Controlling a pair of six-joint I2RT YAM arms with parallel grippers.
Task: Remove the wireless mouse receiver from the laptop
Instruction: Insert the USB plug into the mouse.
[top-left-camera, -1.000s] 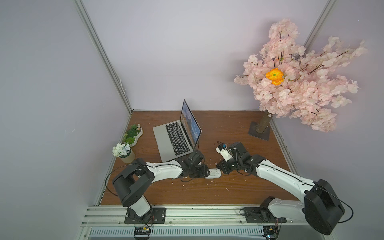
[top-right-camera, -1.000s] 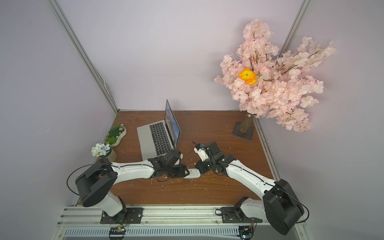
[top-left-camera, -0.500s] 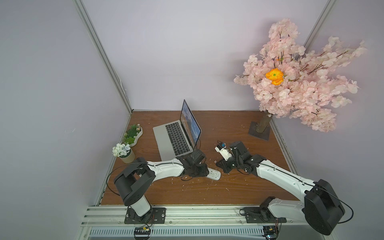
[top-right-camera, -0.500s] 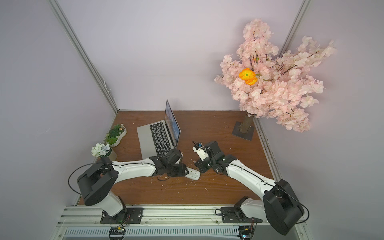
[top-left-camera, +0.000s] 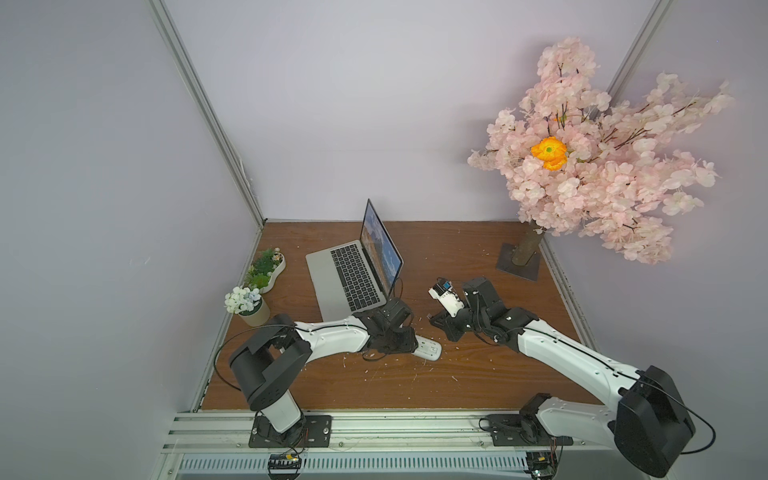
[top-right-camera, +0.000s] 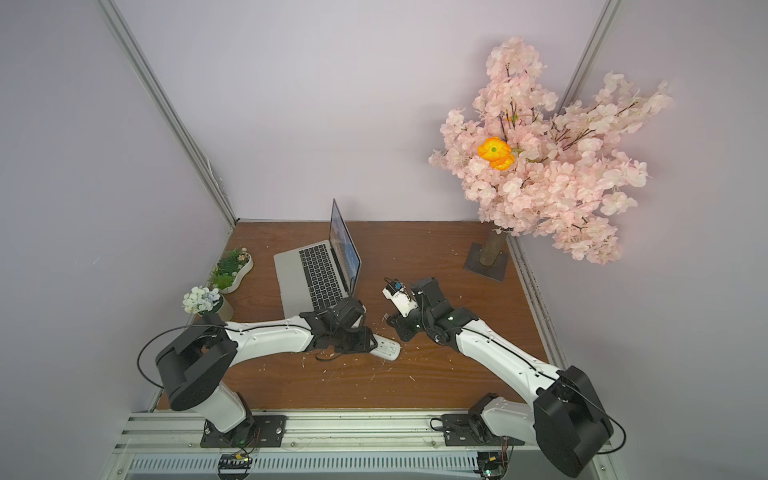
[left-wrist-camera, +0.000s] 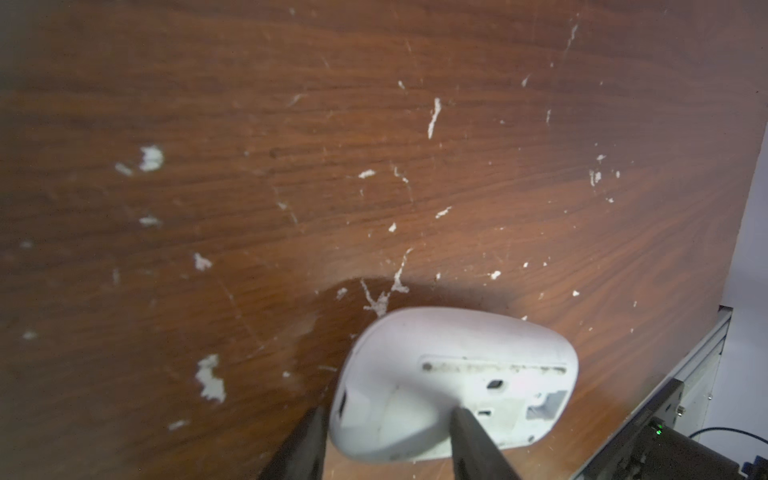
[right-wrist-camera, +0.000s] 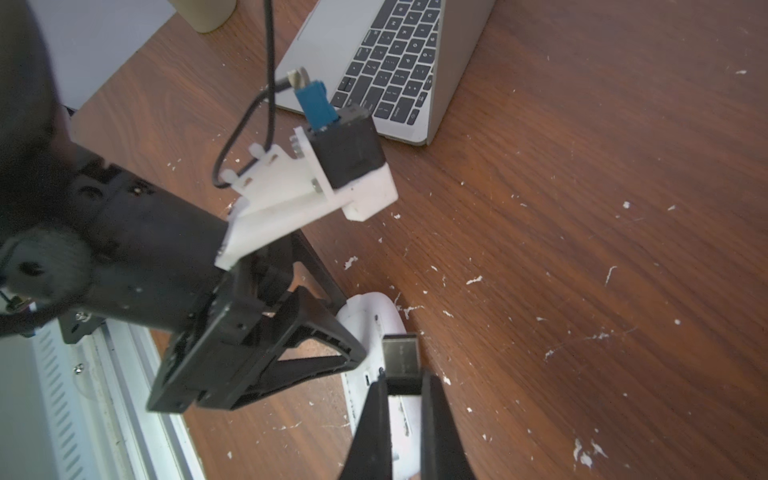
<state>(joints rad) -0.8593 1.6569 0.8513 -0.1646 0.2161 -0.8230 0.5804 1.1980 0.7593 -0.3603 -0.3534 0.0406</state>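
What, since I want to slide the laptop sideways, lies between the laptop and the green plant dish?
Nothing but bare table lies between the laptop and the plant dish; both top views show it.

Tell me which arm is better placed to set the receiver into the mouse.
Right. The right gripper is shut on the receiver, close to the mouse; the left gripper is occupied holding that mouse, underside showing.

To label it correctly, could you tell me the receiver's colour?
The receiver is dark grey to black, clearest in the right wrist view.
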